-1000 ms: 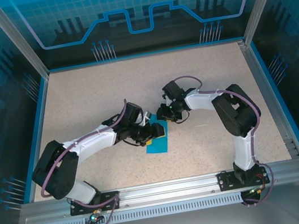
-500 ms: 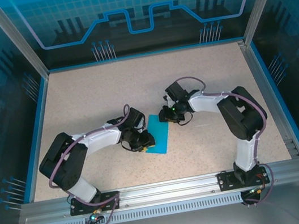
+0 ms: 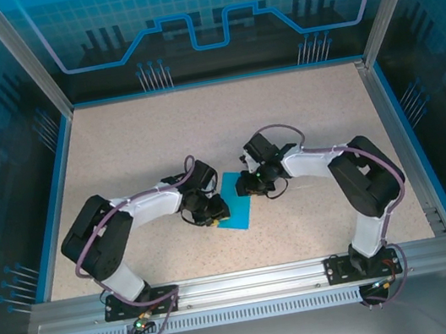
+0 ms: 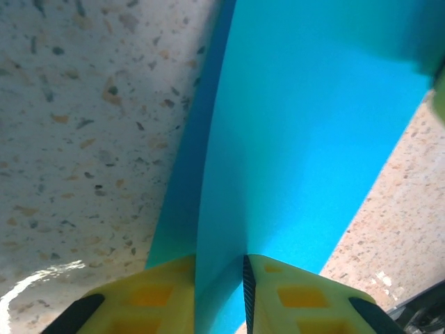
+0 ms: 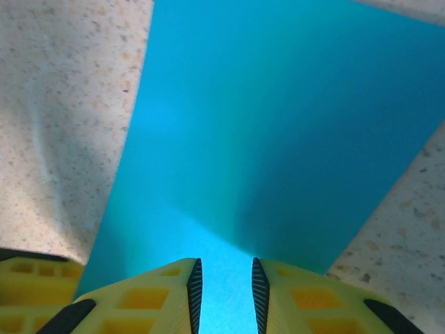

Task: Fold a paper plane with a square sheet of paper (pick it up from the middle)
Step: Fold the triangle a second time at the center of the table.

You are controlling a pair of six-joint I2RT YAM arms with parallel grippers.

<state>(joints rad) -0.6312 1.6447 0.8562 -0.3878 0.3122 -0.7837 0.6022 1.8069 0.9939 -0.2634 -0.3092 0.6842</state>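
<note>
— What do we have on the left?
— Our left gripper (image 4: 219, 268) straddles the square sheet of paper (image 4: 299, 125), which runs ahead of the fingers over the speckled table (image 4: 83, 104).
— And the right?
— Our right gripper (image 5: 224, 268) straddles the opposite edge. We cannot tell whether it grips. Both arms bend low, wrists turned inward.

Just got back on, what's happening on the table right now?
Both arms are on the blue paper sheet lying on the table. The left hand straddles a raised ridge of it from the left. The right hand straddles the sheet's far side, though whether it grips is unclear.
</note>
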